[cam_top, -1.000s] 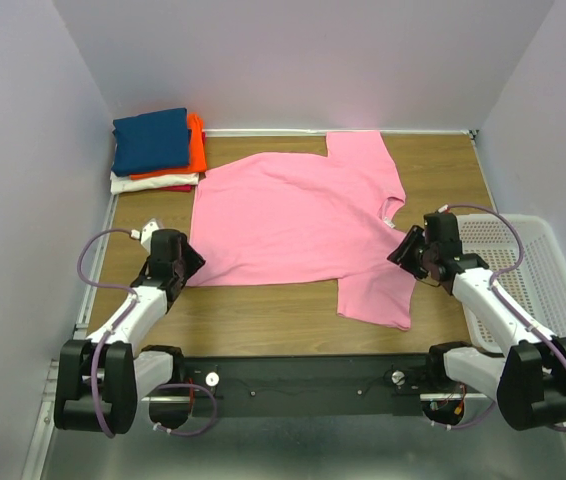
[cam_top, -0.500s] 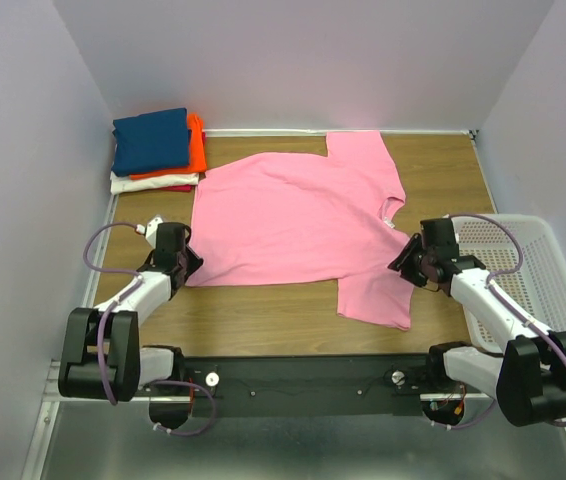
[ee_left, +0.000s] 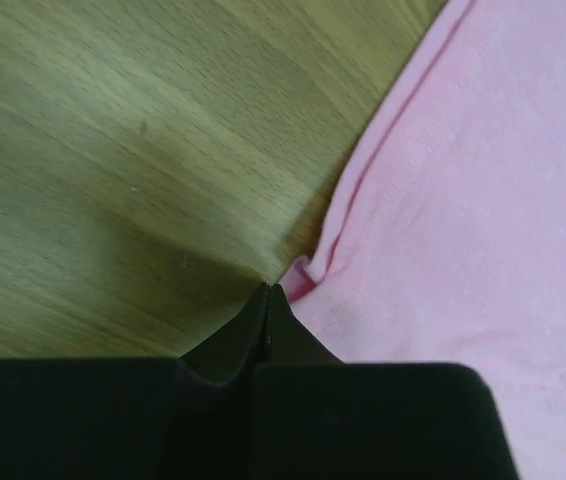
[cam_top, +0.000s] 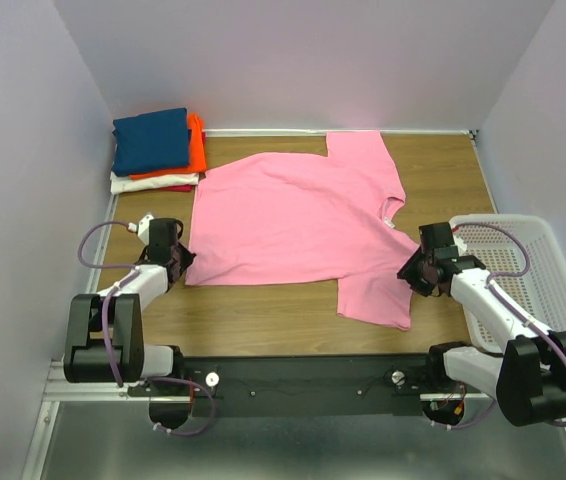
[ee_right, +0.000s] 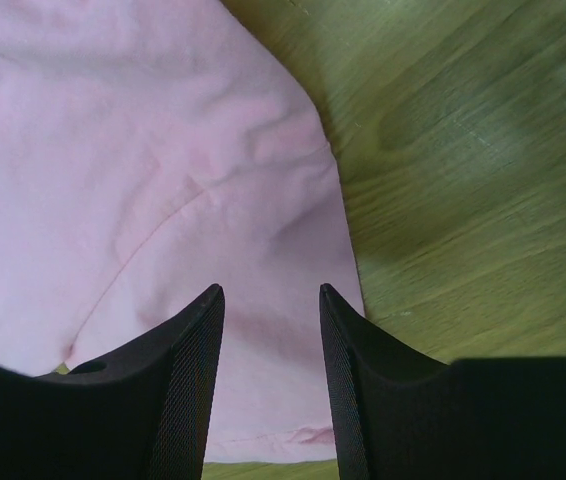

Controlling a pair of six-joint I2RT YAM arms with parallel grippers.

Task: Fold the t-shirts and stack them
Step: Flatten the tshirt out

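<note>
A large pink t-shirt (cam_top: 293, 220) lies spread flat on the wooden table, its hem toward the left and its collar toward the right. My left gripper (cam_top: 181, 262) is low at the hem's near left corner. Its jaws are shut tight, and the hem (ee_left: 308, 275) puckers into a small fold right at the gripper tips (ee_left: 268, 290). My right gripper (cam_top: 410, 272) stands open over the near sleeve (ee_right: 263, 200), with pink cloth showing between its fingers. Folded navy, orange, white and red t-shirts sit in a stack (cam_top: 156, 150) at the back left corner.
A white mesh basket (cam_top: 533, 280) stands off the table's right edge beside the right arm. Walls close in the table on the left, back and right. Bare wood (cam_top: 263, 310) shows in front of the shirt.
The left gripper has slid a little to the left onto the hem corner and closed from open to shut. The right gripper has drifted slightly toward the near right, still open.
</note>
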